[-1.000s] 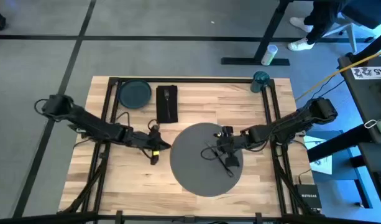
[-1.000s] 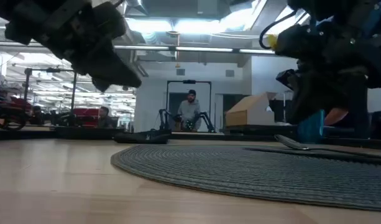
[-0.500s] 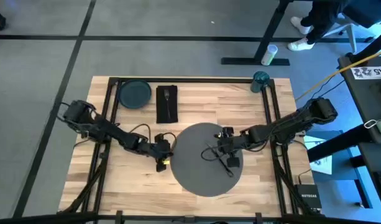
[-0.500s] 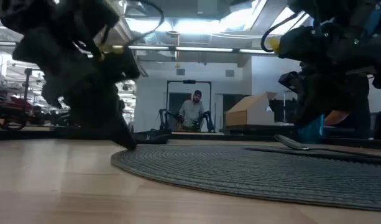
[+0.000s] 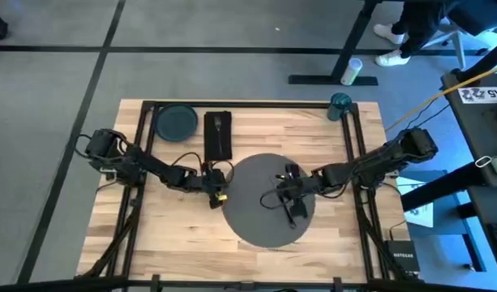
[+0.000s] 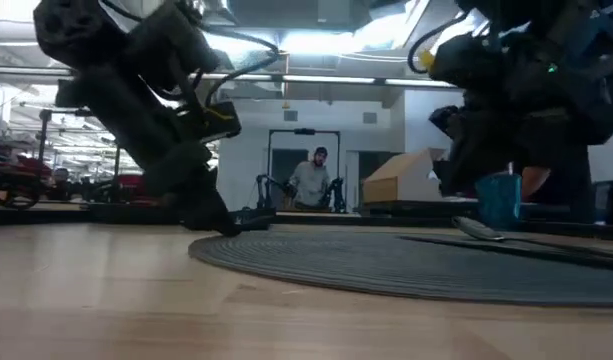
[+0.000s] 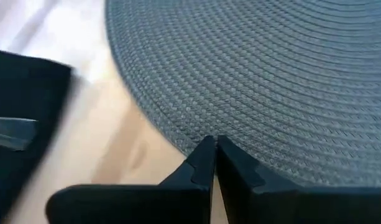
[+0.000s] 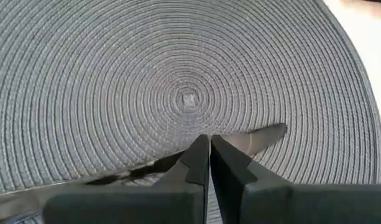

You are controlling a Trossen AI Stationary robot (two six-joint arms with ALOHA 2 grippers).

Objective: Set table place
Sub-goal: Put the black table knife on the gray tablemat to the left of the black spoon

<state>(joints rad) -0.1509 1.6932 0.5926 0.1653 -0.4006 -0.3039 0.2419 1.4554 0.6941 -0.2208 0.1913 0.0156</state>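
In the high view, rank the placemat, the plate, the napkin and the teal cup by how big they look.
1. Placemat, clearly largest.
2. Plate and napkin: too alike in area to rank; the plate is wider, the napkin longer.
3. Teal cup, smallest.

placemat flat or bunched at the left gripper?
Flat. The placemat lies level on the table in the low view; the left gripper, shut, meets its edge without a visible fold.

A robotics lab/workshop — open hall w/ strip ceiling lights [image 6: 316,40], grey floor [image 5: 53,73], a person [image 6: 308,180] seated behind another arm rig, cardboard box [image 6: 401,175] — not a home.
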